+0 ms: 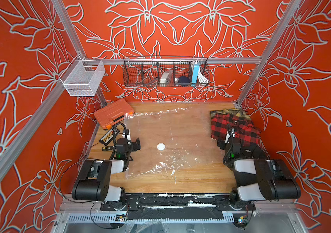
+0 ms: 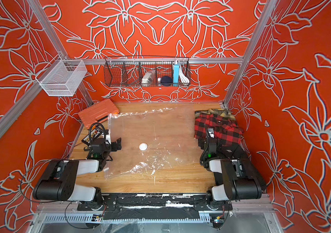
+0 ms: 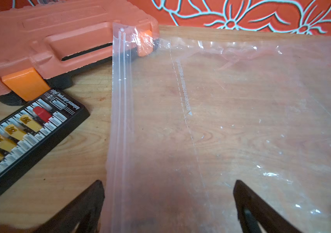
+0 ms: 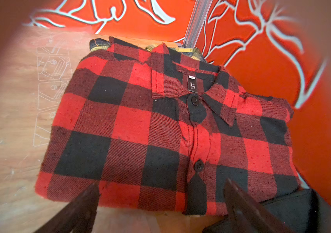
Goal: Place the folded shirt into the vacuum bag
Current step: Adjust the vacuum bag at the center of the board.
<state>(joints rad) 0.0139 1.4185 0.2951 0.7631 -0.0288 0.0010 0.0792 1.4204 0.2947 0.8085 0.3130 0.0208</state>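
One vacuum bag lies flat on the table. Two folded shirts are stacked at its right edge (red-black plaid shirt atop a yellowish plaid shirt). Both claws gape wide, empty: left gripper over the zip strip, right gripper over the red-black plaid shirt. One valve cap.

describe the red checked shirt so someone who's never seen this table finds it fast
On the wooden table, look past the vacuum bag to the far corner on the right arm's side. The folded shirt lies there, collar up; its red-and-black check sets it apart from the yellow plaid garment under it.
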